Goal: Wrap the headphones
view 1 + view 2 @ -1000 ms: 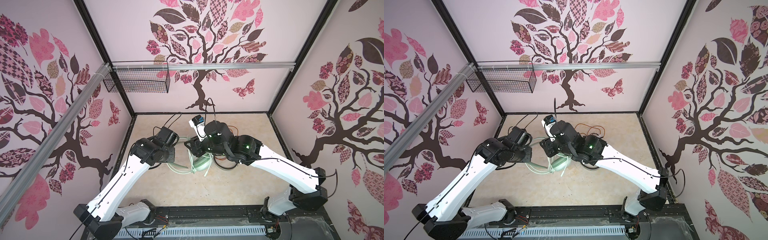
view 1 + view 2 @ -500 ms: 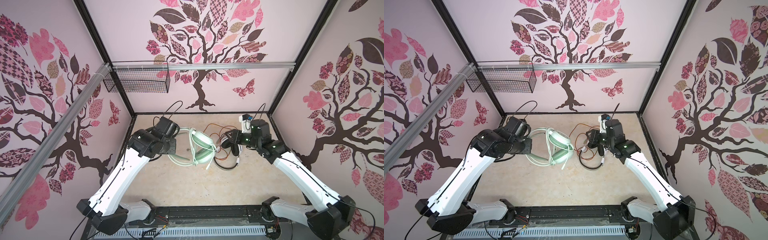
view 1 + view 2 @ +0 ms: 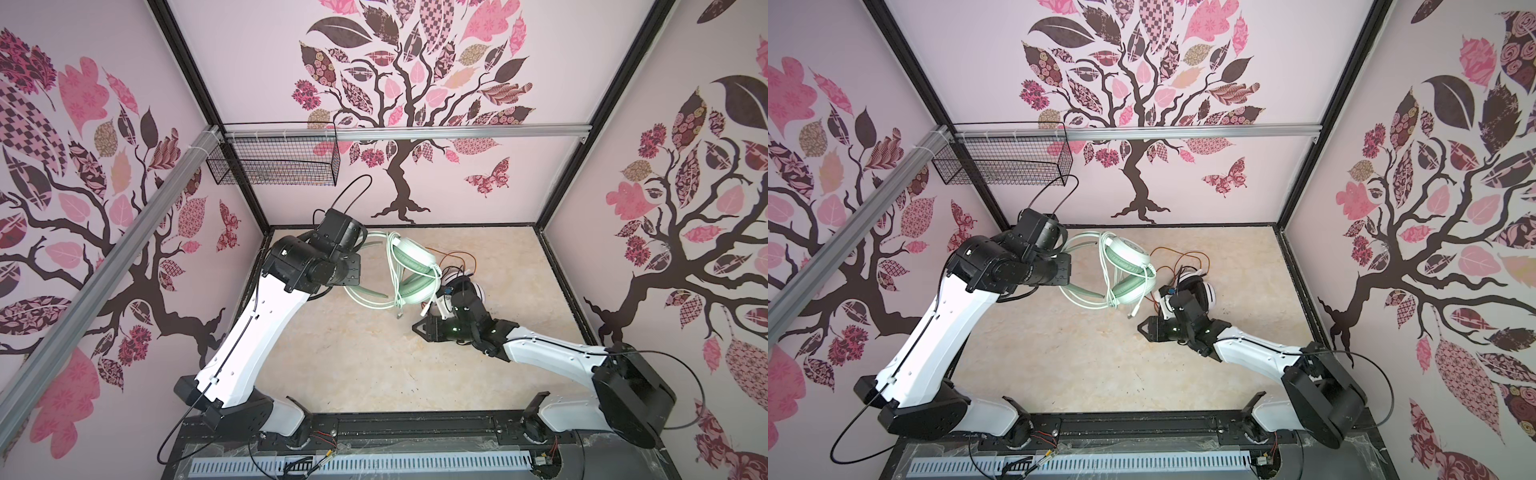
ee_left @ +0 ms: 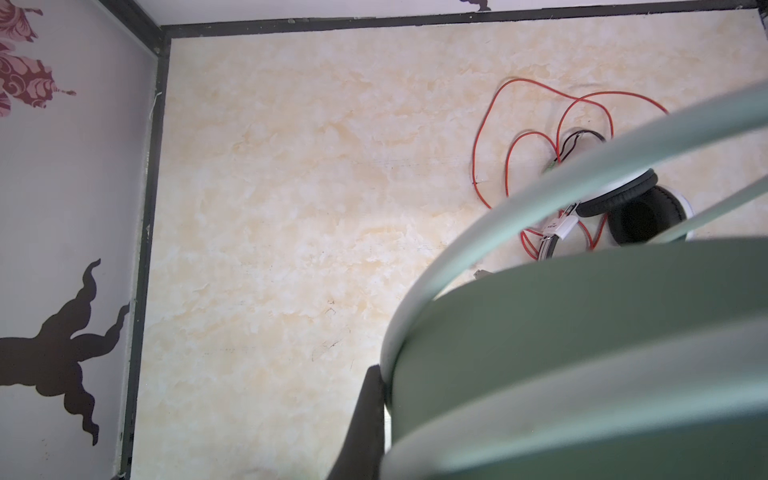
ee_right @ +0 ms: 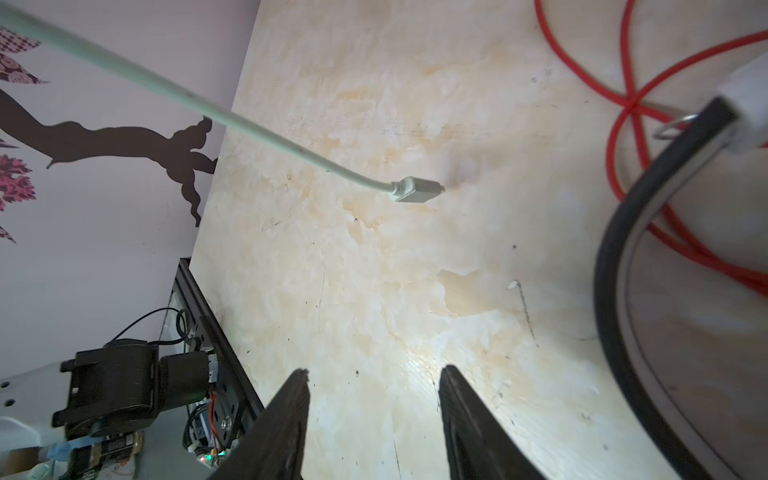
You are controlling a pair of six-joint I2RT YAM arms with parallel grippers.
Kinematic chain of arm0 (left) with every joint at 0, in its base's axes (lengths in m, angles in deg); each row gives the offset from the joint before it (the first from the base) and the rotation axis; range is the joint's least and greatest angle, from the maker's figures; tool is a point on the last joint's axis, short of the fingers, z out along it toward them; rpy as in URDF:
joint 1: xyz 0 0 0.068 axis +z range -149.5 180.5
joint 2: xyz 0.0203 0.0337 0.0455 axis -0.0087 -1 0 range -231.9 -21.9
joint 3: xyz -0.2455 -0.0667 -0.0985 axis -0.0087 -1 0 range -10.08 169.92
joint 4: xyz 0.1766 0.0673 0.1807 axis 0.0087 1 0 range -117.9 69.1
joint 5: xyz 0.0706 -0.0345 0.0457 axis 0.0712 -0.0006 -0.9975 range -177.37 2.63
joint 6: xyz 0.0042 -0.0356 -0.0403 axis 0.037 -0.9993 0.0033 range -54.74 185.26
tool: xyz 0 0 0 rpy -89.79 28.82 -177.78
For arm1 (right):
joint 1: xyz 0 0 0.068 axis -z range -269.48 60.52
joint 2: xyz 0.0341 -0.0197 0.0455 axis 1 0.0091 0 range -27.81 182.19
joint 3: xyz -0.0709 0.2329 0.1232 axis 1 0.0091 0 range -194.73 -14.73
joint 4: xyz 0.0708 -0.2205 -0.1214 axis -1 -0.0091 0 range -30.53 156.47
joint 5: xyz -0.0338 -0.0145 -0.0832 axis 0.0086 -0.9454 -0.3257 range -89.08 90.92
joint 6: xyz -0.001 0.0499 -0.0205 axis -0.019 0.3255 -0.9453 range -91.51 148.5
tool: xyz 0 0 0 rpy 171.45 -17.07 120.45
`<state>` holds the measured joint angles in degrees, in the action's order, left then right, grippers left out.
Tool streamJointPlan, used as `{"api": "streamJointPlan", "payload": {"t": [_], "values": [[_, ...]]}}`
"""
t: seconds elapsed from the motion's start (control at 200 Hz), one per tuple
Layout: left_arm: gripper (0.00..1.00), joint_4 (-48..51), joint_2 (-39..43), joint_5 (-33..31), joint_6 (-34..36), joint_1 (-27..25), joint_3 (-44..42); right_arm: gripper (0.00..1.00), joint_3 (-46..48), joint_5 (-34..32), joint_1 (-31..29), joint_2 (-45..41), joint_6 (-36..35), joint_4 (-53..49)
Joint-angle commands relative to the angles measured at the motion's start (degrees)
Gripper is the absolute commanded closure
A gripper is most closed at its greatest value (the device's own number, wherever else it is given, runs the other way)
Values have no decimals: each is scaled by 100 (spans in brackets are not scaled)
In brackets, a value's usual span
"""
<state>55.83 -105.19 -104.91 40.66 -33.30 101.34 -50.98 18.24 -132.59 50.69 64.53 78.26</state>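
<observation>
Top views: mint-green headphones (image 3: 415,270) held up over the table (image 3: 374,365), mid-back; white headphones (image 3: 1200,291) just beside, lying flat.
Left wrist: left gripper (image 4: 384,390) clenched on the mint-green headphones' band.
Right wrist: right gripper (image 5: 374,399) spread, empty; pale plug (image 5: 415,190) dangling ahead.

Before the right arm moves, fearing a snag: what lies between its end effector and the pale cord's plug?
Bare tabletop only, seen in the right wrist view, from the open right end effector to the plug.

Headphones: mint-green pair (image 3: 415,286), pale cord (image 5: 249,120); white pair (image 3: 1209,298), black pads (image 4: 623,195), orange-red cord (image 5: 631,103); table (image 3: 374,365) seemingly marbled beige.
</observation>
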Motion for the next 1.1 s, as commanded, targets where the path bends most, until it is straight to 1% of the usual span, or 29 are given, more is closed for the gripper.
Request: {"api": "streamJointPlan", "payload": {"t": [0.0,0.055,0.11,0.15,0.205,0.285,0.32,0.375,0.4,0.45,0.535,0.6,0.665,0.765,0.84,0.88,0.97,1.01,1.04,1.07,1.095], "values": [[100,-248,37,70,-93,-14,415,46,-95,-1283,-526,416,277,974],[100,-234,27,67,-97,-15,442,45,-179,-1916,-828,632,472,1171],[100,-234,36,58,-94,-20,452,44,-315,-2629,-1064,871,827,1198],[100,-251,40,51,-93,-15,451,45,-443,-2901,-1160,1060,1024,1210],[100,-234,45,43,-89,-16,456,45,-593,-3109,-1185,1305,1343,1201],[100,-229,41,23,-80,-20,475,44,-622,-3263,-1184,1597,1569,1629],[100,-218,37,20,-79,-14,486,42,-584,-3296,-1195,1698,1606,1917],[100,-216,32,2,-71,-15,504,39,-568,-3290,-1191,1856,1564,2386],[100,-217,27,1,-70,-13,504,39,-595,-3304,-1186,1938,1556,2495],[100,-210,27,-8,-57,-17,504,35,-690,-3323,-1190,2078,1533,2675],[100,-223,8,-21,-53,-15,513,32,-833,-3179,-1191,2344,1459,3071],[100,-216,-10,-20,-40,-17,521,32,-1040,-3112,-1202,2549,1518,3058],[100,-225,-28,-19,-40,-13,530,30,-1242,-3196,-1209,2727,1627,3020],[100,-220,-30,-12,-48,-13,548,28,-1532,-3576,-1210,2985,1833,2946],[100,-217,-30,-4,-49,-19,558,29,-1853,-4045,-1208,3134,2033,2508],[100,-214,-17,-10,-49,-19,570,32,-2044,-4298,-1211,3202,2181,2132],[100,-182,-23,-20,-51,-20,584,53,-2253,-4709,-1208,3277,2420,1489],[100,-176,-9,-15,-47,-21,592,60,-2263,-4755,-1210,3269,2371,1432],[100,-174,-9,-21,-48,-18,596,68,-2237,-4758,-1209,3261,2296,1439],[100,-178,-6,-13,-52,-13,596,73,-2193,-4770,-1209,3238,2250,1440],[100,-175,-4,-3,-49,-18,596,78,-2150,-4781,-1213,3221,2209,1459]]}}
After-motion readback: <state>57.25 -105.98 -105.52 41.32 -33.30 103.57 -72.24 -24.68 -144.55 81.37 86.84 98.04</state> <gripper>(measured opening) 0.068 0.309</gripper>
